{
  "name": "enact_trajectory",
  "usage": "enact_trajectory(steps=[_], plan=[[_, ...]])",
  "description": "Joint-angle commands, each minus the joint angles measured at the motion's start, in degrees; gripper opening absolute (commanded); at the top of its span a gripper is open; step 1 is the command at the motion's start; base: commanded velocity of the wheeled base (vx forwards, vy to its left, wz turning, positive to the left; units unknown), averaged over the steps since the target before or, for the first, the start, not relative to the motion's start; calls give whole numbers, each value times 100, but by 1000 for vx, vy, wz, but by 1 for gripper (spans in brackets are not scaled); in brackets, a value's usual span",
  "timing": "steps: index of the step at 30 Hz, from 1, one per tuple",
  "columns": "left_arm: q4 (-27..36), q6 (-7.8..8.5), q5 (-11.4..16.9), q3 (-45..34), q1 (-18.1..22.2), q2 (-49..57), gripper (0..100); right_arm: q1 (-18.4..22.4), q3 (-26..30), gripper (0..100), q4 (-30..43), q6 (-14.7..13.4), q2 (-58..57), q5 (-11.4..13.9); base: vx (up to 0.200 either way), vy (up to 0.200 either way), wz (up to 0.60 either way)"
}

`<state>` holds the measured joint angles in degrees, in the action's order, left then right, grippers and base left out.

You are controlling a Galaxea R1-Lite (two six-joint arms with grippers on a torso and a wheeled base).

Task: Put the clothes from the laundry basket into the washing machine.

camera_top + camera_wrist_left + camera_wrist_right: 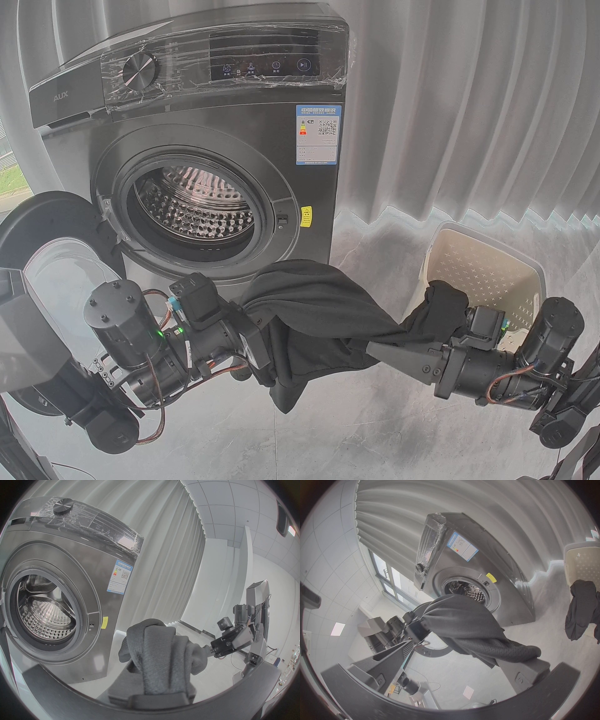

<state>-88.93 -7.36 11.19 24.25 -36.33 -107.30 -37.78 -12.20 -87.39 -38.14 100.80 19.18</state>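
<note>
Before grey curtains [469, 94], left gripper [261, 349] clamps dark garment [319, 306]; right gripper [389, 354] gapes beneath it.

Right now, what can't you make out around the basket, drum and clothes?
Floor of the basket: head view, right arm and a dark garment over the rim cover it; right wrist view's edge cuts it off.
Front of the drum floor: opening's lower rim hides it, head and left wrist views.
Type of the larger garment: bunched up, every view.
</note>
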Motion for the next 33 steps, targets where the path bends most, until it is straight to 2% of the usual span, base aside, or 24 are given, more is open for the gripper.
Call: enact_trajectory(steps=[1,2,6,10,14,15,19,21,23,27,33], plan=[[-1,-2,6,1,12,-63,0,-81,253,100,-129,18,-96,157,0,0,0],[7,-2,-3,-8,12,-63,0,-142,333,100,-138,44,-210,297,0,0,0],[-1,-2,-12,1,12,-98,0,-160,447,100,-138,105,-386,561,0,0,0],[-1,-2,-12,1,12,-98,0,-81,385,100,-138,228,-412,579,0,0,0],[-1,-2,-20,-8,29,-116,0,34,253,100,-138,650,-404,570,0,0,0],[-1,-2,-20,-8,29,-116,0,34,253,100,-138,650,-404,570,0,0,0],[-1,16,-29,-8,56,-168,0,253,-98,100,-138,870,-377,526,0,0,0],[-1,16,-29,-8,73,-168,0,376,-239,100,-138,967,-368,420,0,0,0],[7,33,-38,1,108,-177,0,333,-247,100,-138,949,-368,324,0,0,0],[7,33,-38,27,187,-221,0,192,-45,100,-138,861,-492,508,0,0,0],[7,-20,-82,291,319,-230,0,157,412,100,-129,870,-351,596,0,0,0]])
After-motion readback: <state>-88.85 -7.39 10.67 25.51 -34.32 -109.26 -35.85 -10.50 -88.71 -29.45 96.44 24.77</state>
